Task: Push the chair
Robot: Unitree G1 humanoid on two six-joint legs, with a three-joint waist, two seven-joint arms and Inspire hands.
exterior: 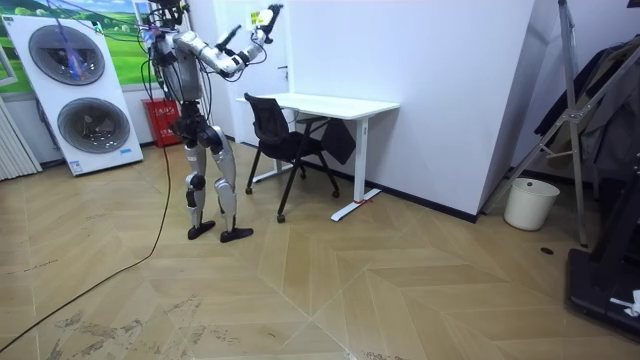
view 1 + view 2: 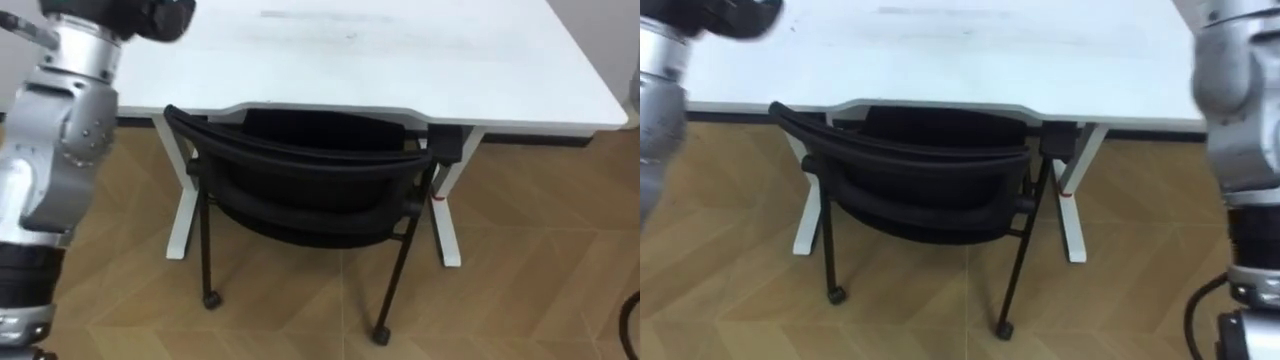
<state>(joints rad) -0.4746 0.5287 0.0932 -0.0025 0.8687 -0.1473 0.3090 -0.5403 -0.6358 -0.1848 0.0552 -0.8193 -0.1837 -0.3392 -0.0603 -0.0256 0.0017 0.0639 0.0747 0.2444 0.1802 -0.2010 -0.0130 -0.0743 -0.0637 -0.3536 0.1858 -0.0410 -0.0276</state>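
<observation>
Chair [image 2: 300, 185] below and ahead of both raised hands, its seat already partly under the white tabletop [image 2: 400, 70], its backrest facing the robot. The backrest's long axis runs left to right, slightly skewed, with the right end nearer. Left hand [image 2: 150, 14] is held high above the chair's left end, and right hand [image 1: 266, 16] higher yet; neither touches the chair, and the fingers of both are wide open. The left hand appears the closer of the two to the backrest. The chair sits between the left desk leg [image 2: 181, 215] and the right desk leg [image 2: 449, 225], its right side just beside the latter, so a straight push away has little side clearance there; the floor [image 2: 540, 280] near the castors offers open room
</observation>
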